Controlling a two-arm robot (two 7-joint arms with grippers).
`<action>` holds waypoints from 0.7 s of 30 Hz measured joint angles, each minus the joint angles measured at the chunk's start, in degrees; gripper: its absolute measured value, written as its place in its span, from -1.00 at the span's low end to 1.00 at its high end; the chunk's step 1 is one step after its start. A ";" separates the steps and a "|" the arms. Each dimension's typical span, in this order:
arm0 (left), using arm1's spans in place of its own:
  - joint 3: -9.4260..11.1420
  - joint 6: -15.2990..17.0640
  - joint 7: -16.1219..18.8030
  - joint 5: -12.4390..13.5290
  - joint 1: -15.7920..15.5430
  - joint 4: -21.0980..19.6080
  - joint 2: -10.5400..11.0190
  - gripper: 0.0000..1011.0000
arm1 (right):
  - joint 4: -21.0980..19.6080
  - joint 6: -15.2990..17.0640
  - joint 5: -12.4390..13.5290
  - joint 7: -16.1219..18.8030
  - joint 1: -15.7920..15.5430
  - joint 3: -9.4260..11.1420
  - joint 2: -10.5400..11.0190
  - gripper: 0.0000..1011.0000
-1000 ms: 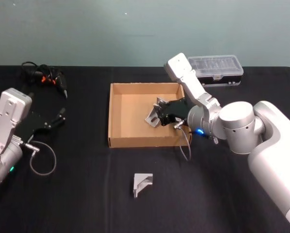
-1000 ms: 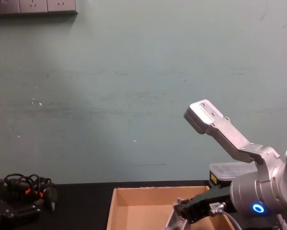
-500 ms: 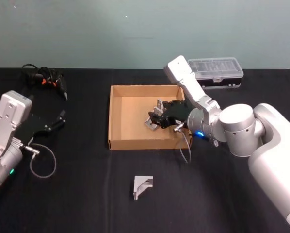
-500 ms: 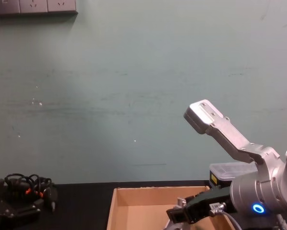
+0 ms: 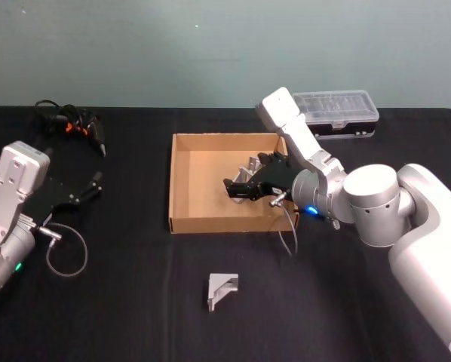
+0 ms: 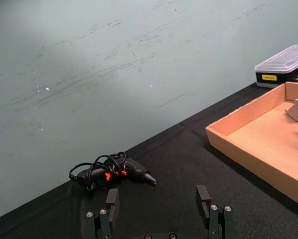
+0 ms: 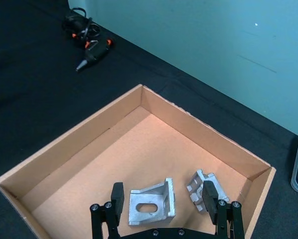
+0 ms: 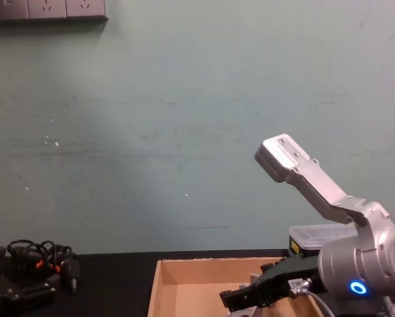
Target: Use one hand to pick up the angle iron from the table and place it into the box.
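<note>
One grey angle iron point(image 5: 222, 289) lies on the black table point(image 5: 120, 302), in front of the tan cardboard box point(image 5: 182, 181). Two more angle irons rest on the box floor: one point(image 7: 151, 206) directly below my right gripper point(image 7: 162, 194), the other point(image 7: 201, 188) beside it. My right gripper point(image 5: 237, 188) hangs open over the box's right half, holding nothing, and shows low in the chest view as well point(image 8: 236, 300). Far from the box, at the table's left side, my left gripper point(image 5: 90, 185) sits parked, its fingers open point(image 6: 158, 199).
A clear-lidded plastic case point(image 5: 336, 111) stands behind the box at the right. A black and orange tool with coiled cable point(image 5: 71, 121) lies at the back left. A loose cable loop point(image 5: 63, 253) hangs by the left arm.
My right gripper went from shut on an angle iron above the box to open. That iron now lies on the box floor. The left arm has barely moved.
</note>
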 joint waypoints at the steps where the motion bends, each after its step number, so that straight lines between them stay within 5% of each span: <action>1: 0.00 0.00 0.00 0.00 0.00 0.00 0.00 1.00 | -0.36 -0.07 0.00 0.10 -0.24 0.11 0.08 0.97; 15: 0.00 0.00 0.00 0.00 0.00 0.00 0.00 1.00 | -11.43 1.69 1.23 2.10 -5.86 1.17 2.97 0.99; 21: -0.01 0.00 0.00 0.00 0.00 0.00 0.00 1.00 | -22.74 4.53 2.36 4.09 -12.11 0.89 7.62 0.99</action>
